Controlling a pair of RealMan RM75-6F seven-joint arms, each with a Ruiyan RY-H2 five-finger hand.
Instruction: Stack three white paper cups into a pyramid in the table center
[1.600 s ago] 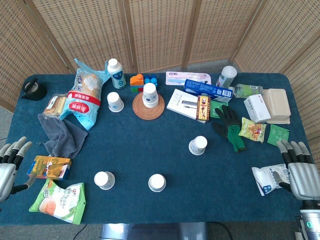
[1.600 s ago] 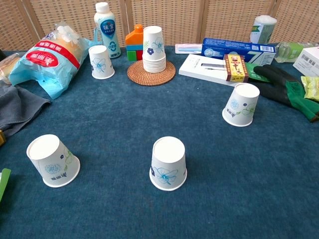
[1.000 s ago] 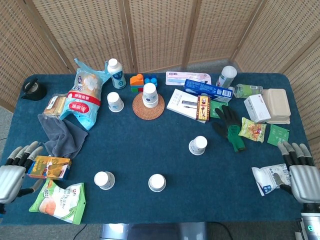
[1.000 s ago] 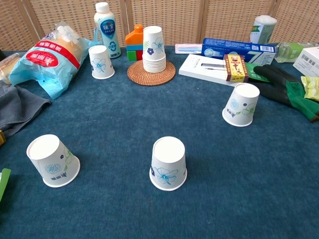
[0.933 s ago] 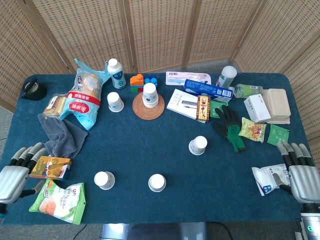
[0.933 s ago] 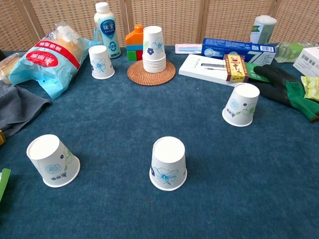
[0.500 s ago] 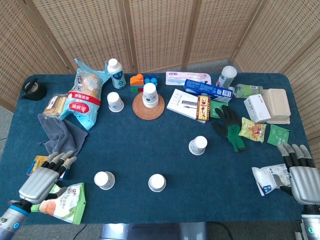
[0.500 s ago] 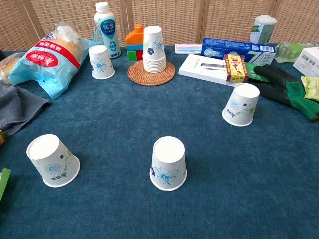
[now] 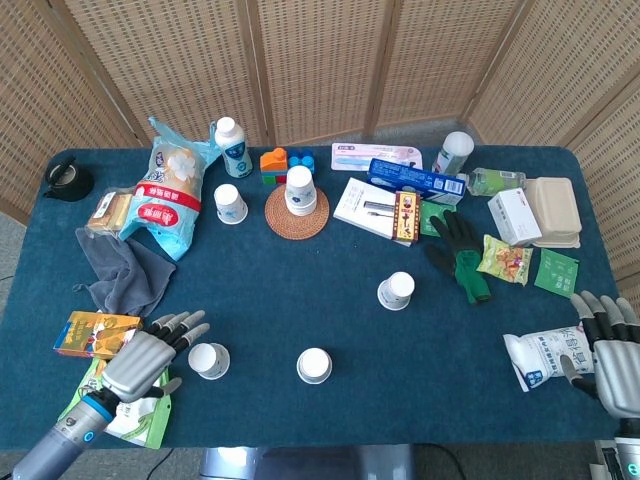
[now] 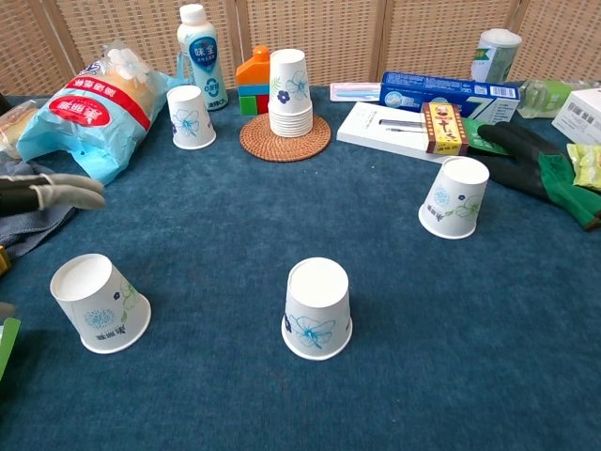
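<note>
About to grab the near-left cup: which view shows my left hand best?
Head view: the whole left hand shows, open, just left of the near-left cup. Chest view catches only its fingertips at the left edge.

Four single upturned cups — fingers left.

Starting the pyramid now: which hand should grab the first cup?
Probably left. The left hand hovers open beside the near-left cup, while the right hand sits at the table's right edge.
</note>
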